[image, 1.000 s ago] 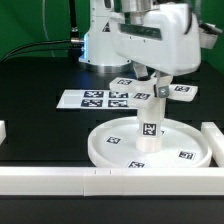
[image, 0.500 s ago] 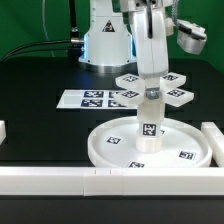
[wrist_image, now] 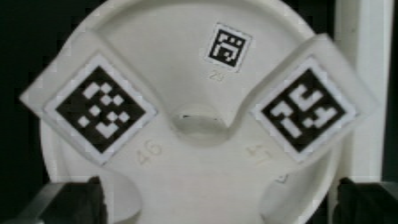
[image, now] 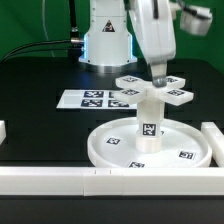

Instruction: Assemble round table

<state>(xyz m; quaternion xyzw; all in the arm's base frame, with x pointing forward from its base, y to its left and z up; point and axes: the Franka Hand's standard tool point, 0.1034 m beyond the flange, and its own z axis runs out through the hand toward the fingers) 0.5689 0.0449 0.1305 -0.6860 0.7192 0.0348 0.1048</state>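
The large rimmed disc (image: 105, 150) lies flat near the front of the table. The short cylinder leg (image: 149, 125) stands upright in its hub. The flat foot piece (image: 150, 92), with several tags on its lobes, sits on top of the leg. My gripper (image: 160, 78) reaches down from above and is open over the foot piece. In the wrist view the foot piece (wrist_image: 196, 110) fills the gap between my dark fingers (wrist_image: 68, 202), with the gripper (wrist_image: 214, 205) over it and the disc (wrist_image: 169, 25) showing behind.
The marker board (image: 92, 98) lies flat behind the disc at the exterior view's left. Long white border bars run along the front (image: 60, 180), with short ones at the right (image: 213, 135) and left (image: 3, 130). The arm's base (image: 105, 40) stands at the back.
My wrist has turned about the upright axis and the foot piece has turned with it on top of the leg. The disc and leg have stayed in place.
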